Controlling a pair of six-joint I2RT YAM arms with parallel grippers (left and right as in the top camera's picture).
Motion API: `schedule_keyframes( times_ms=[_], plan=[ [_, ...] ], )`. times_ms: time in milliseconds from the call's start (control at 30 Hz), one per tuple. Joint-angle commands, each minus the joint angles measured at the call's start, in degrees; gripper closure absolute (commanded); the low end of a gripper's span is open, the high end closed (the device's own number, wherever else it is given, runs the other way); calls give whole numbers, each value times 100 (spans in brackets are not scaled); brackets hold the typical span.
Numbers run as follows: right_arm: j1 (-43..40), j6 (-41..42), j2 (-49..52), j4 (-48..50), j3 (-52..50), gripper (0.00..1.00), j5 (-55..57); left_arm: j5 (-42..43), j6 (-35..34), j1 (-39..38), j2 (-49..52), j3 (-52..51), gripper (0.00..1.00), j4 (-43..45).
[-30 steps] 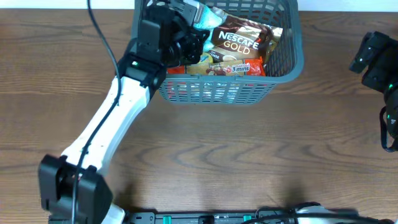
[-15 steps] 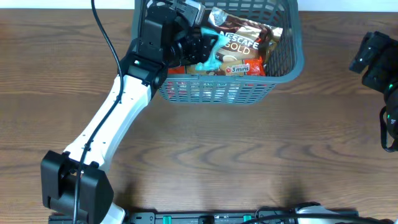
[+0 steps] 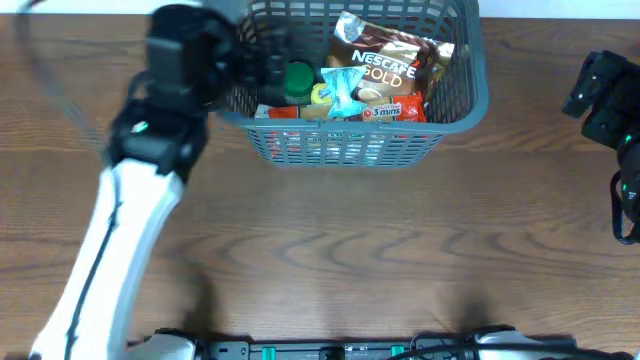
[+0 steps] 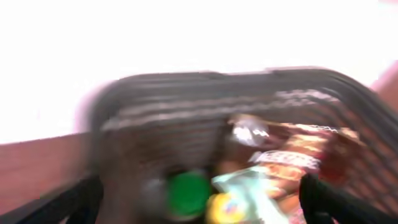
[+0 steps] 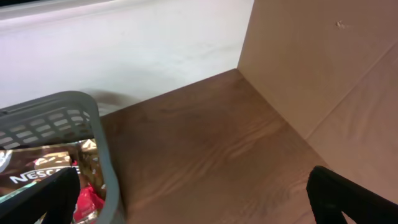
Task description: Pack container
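wood tbl (image 3: 330,250) | white wall (image 5: 124,50) behind | tan board (image 5: 311,56) adj. wall

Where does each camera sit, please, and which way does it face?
Overhead: above the table, looking down on the grey basket; left arm, right arm show.
Left wrist: on the left arm, facing into the basket; left hand's fingers frame it.
Right wrist: right of the basket, facing the wall; right hand's fingers at bottom corners.
Shared: overhead and right wrist show the Nescafe Gold pouch.
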Motion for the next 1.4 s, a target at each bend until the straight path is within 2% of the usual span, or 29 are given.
schedule_keyframes(
  times_ms=[0, 333, 800, 1367],
  plan=[
    [-46, 79, -4, -24, -9, 1, 37, -1539, -48, 391, -629, 66, 1, -374],
    [-46, 79, -4, -22, -9, 1, 37, -1613, -46, 918, -1121, 66, 2, -748],
    [-46, 79, -4, -24, -9, 1, 39, -1609, -52, 920, -1113, 63, 2, -1508],
    [-46, 79, -4, -24, -9, 1, 37, -1606, -52, 920, -1113, 63, 1, -3032]
  ],
)
